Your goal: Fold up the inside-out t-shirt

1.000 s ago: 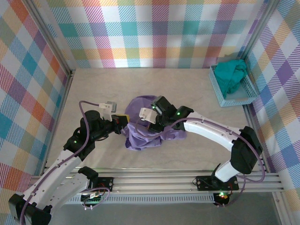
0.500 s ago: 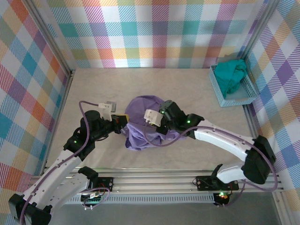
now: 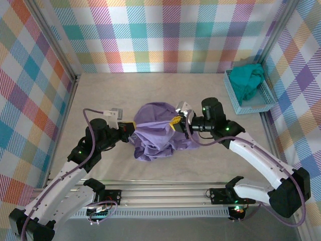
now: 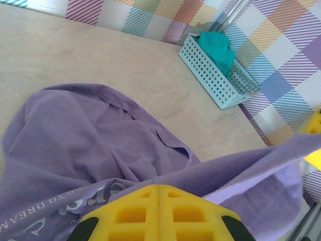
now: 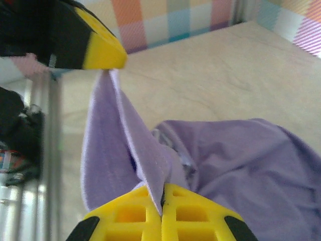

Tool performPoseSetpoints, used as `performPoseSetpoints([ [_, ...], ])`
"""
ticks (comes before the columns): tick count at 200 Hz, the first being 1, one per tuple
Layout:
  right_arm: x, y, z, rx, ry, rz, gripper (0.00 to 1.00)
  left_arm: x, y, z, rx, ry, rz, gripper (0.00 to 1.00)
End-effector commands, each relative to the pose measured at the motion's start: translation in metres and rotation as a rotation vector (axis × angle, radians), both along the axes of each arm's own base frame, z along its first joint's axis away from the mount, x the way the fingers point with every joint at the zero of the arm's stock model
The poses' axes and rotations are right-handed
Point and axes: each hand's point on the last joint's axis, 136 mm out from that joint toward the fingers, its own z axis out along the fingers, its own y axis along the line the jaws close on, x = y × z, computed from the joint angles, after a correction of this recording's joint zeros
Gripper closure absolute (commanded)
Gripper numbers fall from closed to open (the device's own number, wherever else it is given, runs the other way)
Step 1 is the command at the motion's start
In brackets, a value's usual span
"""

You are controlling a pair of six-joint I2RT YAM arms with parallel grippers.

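Barely started: bunched t-shirt mid-table, no fold yet, clamped at opposite sides by left gripper and right gripper.

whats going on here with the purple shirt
Two arms hold the t-shirt, bunched mid-table. The left gripper is shut on its left side, the right gripper on its right side, a strip of cloth pulled between them. Nothing is folded yet. A teal garment lies in the basket at far right.
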Motion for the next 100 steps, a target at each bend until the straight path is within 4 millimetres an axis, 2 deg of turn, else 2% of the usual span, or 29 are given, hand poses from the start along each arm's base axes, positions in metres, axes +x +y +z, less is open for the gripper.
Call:
performPoseSetpoints([
  [1,-0.027,0.005,0.023,0.154,0.114,0.137,0.96,0.005,0.003,0.011,0.002,-0.035,0.029,1.00],
  [33,-0.027,0.011,0.019,0.229,0.211,0.169,0.95,0.003,-0.010,0.010,-0.026,-0.035,-0.043,1.00],
  [53,-0.018,0.019,0.013,0.270,0.292,0.164,0.94,-0.002,-0.019,0.013,-0.055,-0.048,-0.100,1.00],
  [69,-0.011,0.022,0.011,0.292,0.330,0.140,0.97,-0.005,-0.026,0.014,-0.066,-0.051,-0.146,1.00],
  [78,-0.009,0.023,0.014,0.311,0.337,0.136,0.98,-0.005,-0.027,0.011,-0.059,-0.038,-0.152,1.00],
  [100,-0.013,0.024,0.027,0.348,0.319,0.171,0.98,0.005,-0.021,-0.017,0.002,0.049,-0.094,1.00],
])
